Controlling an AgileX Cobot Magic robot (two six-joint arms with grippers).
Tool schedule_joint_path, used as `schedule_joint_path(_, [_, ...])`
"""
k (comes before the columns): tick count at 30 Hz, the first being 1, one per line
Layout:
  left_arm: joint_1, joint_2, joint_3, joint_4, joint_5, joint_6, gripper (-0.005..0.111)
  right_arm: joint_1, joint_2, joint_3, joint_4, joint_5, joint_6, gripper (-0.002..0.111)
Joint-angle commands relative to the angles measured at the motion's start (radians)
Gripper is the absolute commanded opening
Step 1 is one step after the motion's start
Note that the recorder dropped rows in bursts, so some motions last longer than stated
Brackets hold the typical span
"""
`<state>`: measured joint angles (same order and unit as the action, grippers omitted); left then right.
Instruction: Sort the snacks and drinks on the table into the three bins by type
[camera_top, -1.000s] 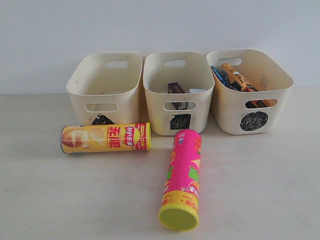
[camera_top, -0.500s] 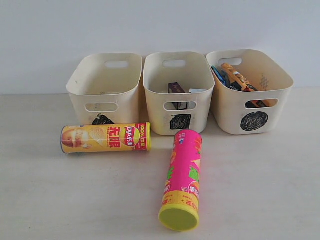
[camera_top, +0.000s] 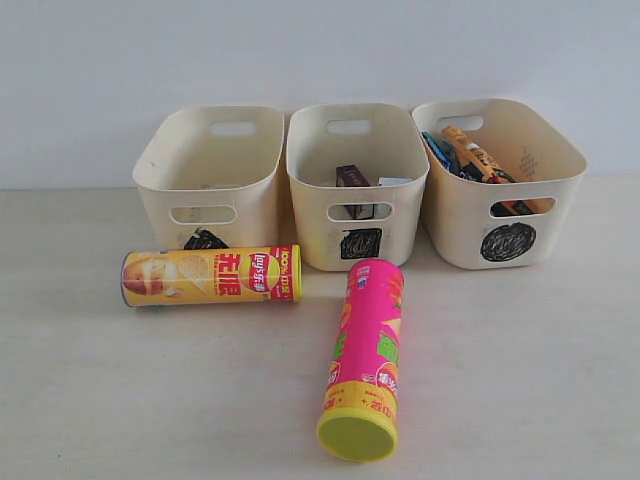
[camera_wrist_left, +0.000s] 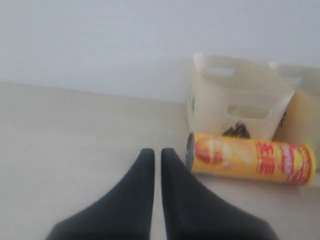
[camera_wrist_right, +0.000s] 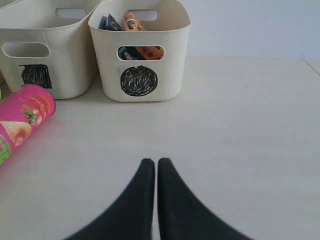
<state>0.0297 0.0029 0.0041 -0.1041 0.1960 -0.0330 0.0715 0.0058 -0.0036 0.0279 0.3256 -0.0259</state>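
The left gripper (camera_wrist_left: 157, 150) had its two black fingers pressed together, holding nothing, well above the pale table (camera_top: 520, 380). The right gripper (camera_wrist_right: 152, 161) was likewise closed and empty above bare table.

In the exterior view, three cream bins stood in a row across the far side, towards 12 o'clock. The left bin (camera_top: 160, 210) looked empty, its black mark partly hidden. The middle bin (camera_top: 312, 235), marked with a black square, held a dark purple carton (camera_top: 352, 177); a white carton (camera_top: 393, 182) barely showed beside it. The right bin (camera_top: 455, 235), marked with a black circle, held an orange bag (camera_top: 470, 152) and a blue bag (camera_top: 436, 150).

Two chip tubes lay on their sides on the table. The yellow tube (camera_top: 212, 276) lay crosswise just in front of the left bin, running from 9 to 3 o'clock. The pink tube (camera_top: 366, 355) lay at 6 o'clock from the middle bin, its yellow-green lid pointing towards 6 o'clock. The yellow tube sat at about 10 o'clock from the pink one, their near ends close but apart.
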Motion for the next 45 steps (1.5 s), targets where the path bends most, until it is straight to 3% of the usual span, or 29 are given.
schedule_joint_path(1, [0.000,-0.003,-0.004,-0.182,-0.169,-0.039,0.004,-0.002,-0.006,0.004,-0.011,-0.003,-0.005,0.000])
schedule_joint_path(6, [0.000,-0.003,-0.004,-0.191,-0.528,-0.182,0.004,-0.002,-0.006,0.004,-0.011,-0.003,-0.005,0.000])
schedule_joint_path(10, [0.000,0.088,-0.195,0.069,-0.542,-0.310,0.004,-0.002,-0.006,0.004,-0.011,-0.003,-0.001,0.000])
schedule_joint_path(17, [-0.002,0.395,-0.461,0.256,-0.331,-0.318,0.004,-0.002,-0.006,0.004,-0.011,-0.003,-0.001,0.000])
schedule_joint_path(19, [-0.023,0.534,-0.584,0.356,-0.132,-0.318,0.004,-0.002,-0.006,0.004,-0.011,-0.003,-0.001,0.000])
schedule_joint_path(23, [-0.076,0.702,-0.756,0.332,0.190,-0.140,0.004,-0.002,-0.006,0.004,-0.011,-0.003,-0.001,0.000])
schedule_joint_path(25, [-0.125,0.828,-0.869,0.225,0.399,0.014,0.004,-0.002,-0.006,0.004,-0.011,-0.003,-0.001,0.000])
schedule_joint_path(30, [-0.194,1.017,-0.999,0.050,0.639,0.199,0.004,-0.002,-0.006,0.004,-0.011,-0.003,-0.001,0.000])
schedule_joint_path(31, [-0.236,1.071,-1.018,0.047,0.673,0.199,0.004,-0.002,-0.006,0.004,-0.011,-0.003,-0.001,0.000])
schedule_joint_path(37, [-0.480,1.252,-1.022,0.049,0.597,0.161,0.004,-0.002,-0.006,0.004,-0.011,-0.003,0.001,0.000])
schedule_joint_path(45, [-0.684,1.473,-1.161,0.051,0.556,0.116,0.004,-0.002,-0.006,0.004,-0.011,-0.003,0.001,0.000])
